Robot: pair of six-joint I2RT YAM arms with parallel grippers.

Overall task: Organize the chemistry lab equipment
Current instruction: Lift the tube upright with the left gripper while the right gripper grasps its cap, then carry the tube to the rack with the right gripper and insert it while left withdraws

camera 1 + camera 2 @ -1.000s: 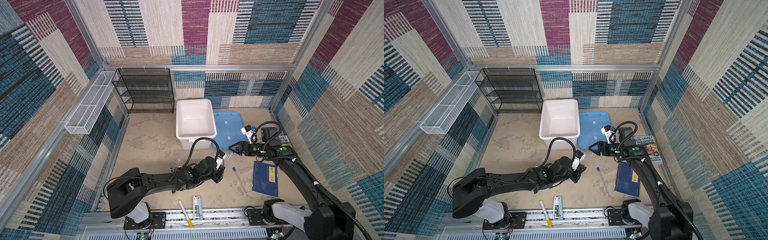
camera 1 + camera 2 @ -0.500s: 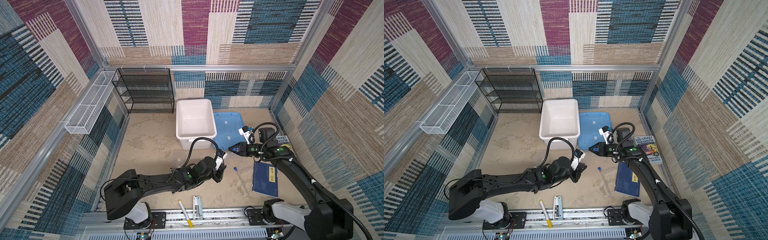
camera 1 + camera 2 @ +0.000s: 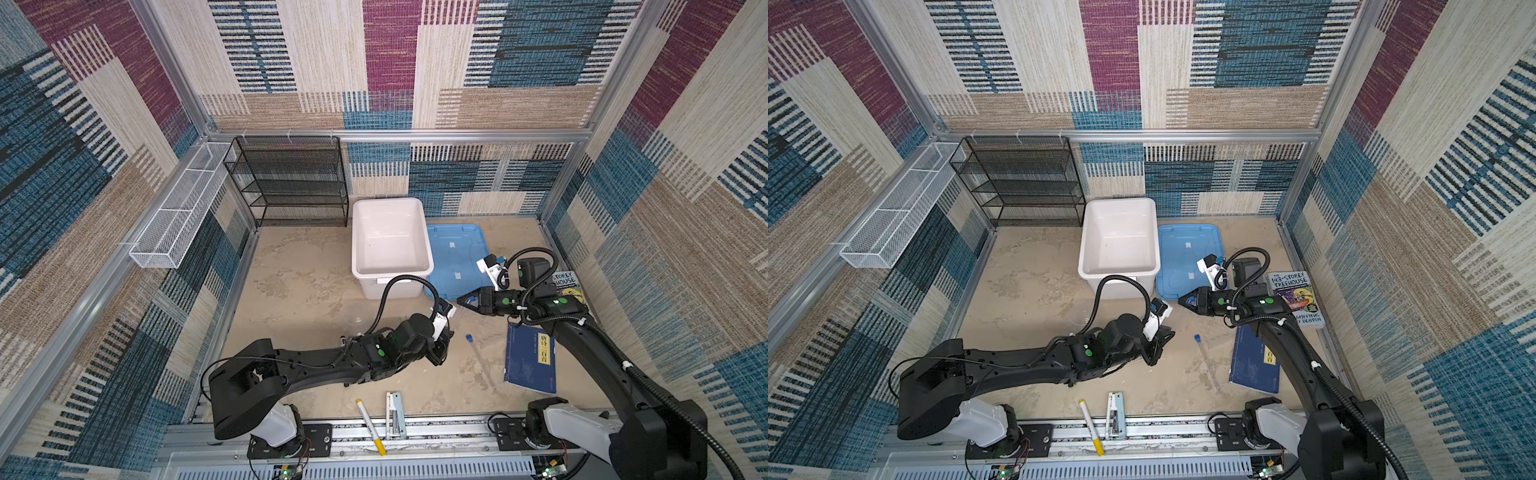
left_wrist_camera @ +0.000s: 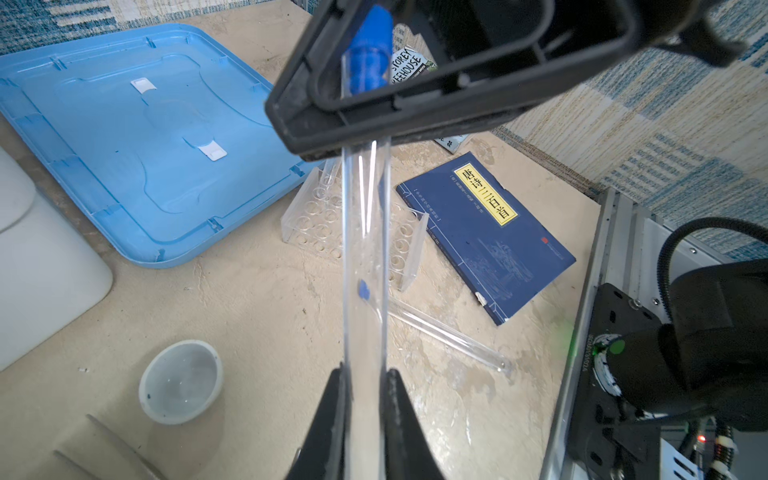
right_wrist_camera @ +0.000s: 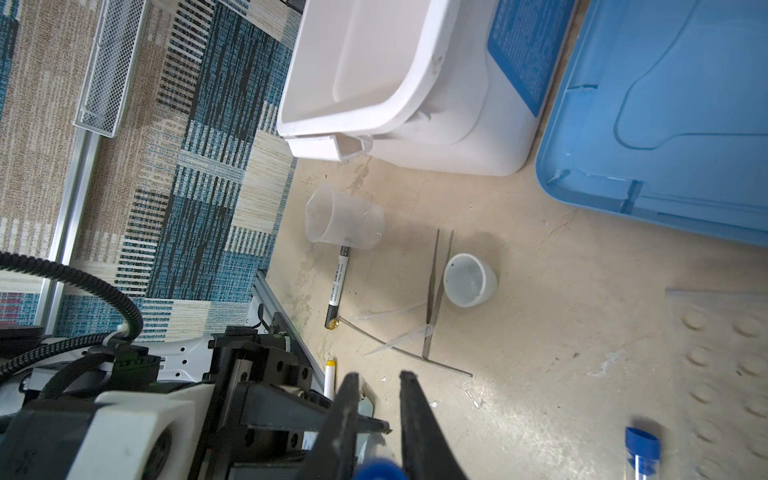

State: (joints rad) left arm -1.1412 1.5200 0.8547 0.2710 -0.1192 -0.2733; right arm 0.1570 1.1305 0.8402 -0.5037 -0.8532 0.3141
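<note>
The left pincer (image 4: 365,376) grips the tube (image 4: 365,249); the right pincer (image 5: 380,378) pinches its cap (image 4: 368,45). Uneven pulling could pop the cap or drop the tube.

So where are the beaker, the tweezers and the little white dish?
clear beaker (image 5: 347,226), right wrist view, side wall.
metal tweezers (image 5: 426,345), right wrist view, joined end.
small white dish (image 5: 465,278), right wrist view, inner hollow.

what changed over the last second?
The right tool moved leftward in the top views, toward the left tool, and closed around the blue cap of the test tube which that tool holds. The left tool's grip and the loose tube lying nearby are as before.
</note>
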